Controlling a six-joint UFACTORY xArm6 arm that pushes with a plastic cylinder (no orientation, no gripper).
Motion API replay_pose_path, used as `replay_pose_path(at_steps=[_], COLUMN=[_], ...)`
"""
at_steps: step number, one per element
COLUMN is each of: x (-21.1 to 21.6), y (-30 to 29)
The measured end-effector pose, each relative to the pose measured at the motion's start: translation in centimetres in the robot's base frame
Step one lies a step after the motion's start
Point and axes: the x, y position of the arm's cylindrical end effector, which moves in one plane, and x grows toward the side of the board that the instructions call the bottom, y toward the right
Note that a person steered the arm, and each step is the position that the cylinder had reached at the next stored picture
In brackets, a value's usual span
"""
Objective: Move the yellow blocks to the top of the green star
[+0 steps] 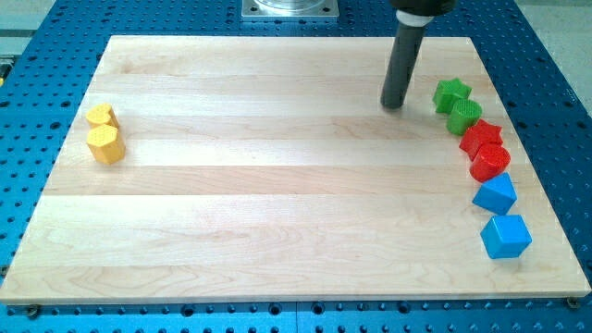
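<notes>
Two yellow blocks sit at the view's left: a small yellow block (101, 116) and just below it, touching, a yellow hexagon (106, 144). The green star (451, 93) lies at the view's upper right. My tip (393, 104) stands on the board a short way left of the green star, not touching it, and far to the right of the yellow blocks.
Below the green star a column of blocks runs down the right side: a green round block (464, 117), a red star (481, 137), a red round block (490, 162), a blue block (495, 194) and a blue cube (506, 236). The wooden board (277, 203) lies on a blue perforated table.
</notes>
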Motion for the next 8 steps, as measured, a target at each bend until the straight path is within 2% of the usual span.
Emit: replay_pose_path(at_steps=[1,2,3,4,5,6,7,8], x=[7.2,12.9,12.3,13.1,9.7,5.2,6.0,4.3], y=[-8.7,-21.8,-32.6,-40.8,-37.1,-25.4,-27.5,-30.4])
